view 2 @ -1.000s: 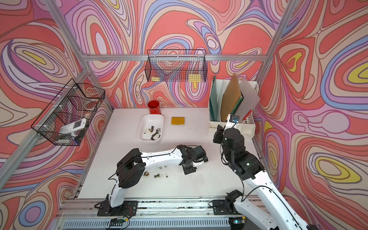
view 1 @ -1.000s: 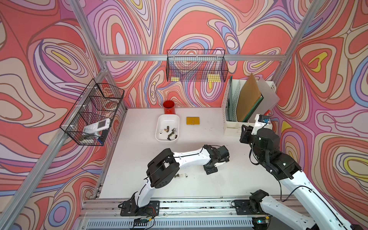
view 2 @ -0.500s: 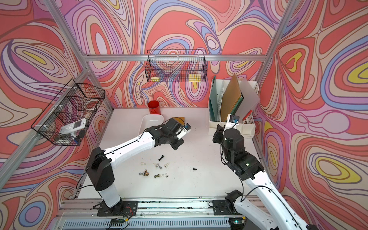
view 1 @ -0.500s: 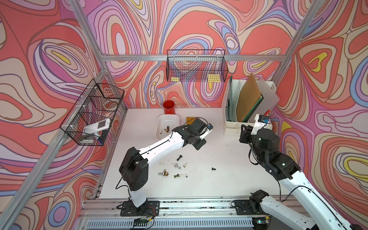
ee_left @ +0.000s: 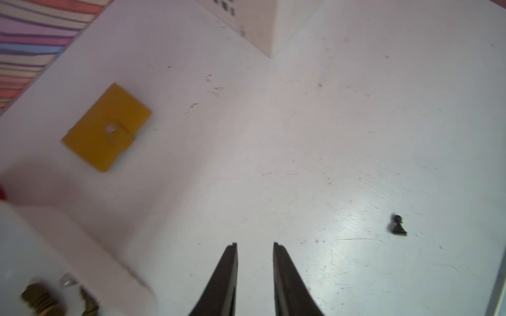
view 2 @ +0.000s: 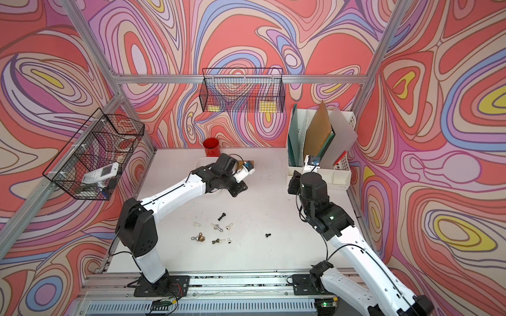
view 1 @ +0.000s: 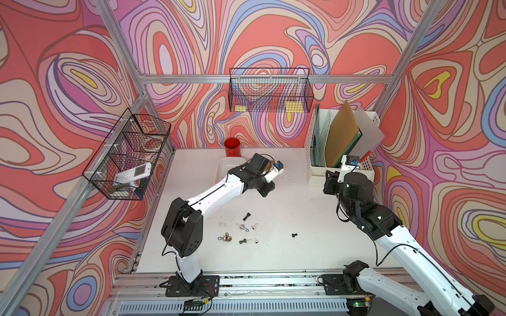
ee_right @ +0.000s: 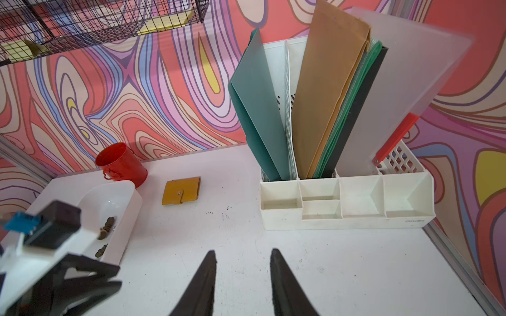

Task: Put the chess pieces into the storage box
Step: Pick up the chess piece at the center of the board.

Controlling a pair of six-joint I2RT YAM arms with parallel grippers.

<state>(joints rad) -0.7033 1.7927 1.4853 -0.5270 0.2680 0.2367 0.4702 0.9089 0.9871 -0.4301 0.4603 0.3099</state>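
Storage box [ee_right: 131, 208] holds brass chess pieces [ee_right: 107, 227]. File rack [ee_right: 342, 221] holds upright folders [ee_right: 323, 95]. Left gripper [ee_left: 254, 245] and right gripper [ee_right: 242, 253]: jaws partly apart, holding nothing.

You're looking at a shallow white plastic storage box [ee_right: 132, 216] (smooth and glossy) on a matt, scuffed white tabletop [ee_left: 301, 136]; the brass-gold chess pieces [ee_right: 107, 226] inside look like dull metal.

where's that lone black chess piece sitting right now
In a top view the black piece sits on the white table, alone, off to the right-arm side of the other loose pieces.
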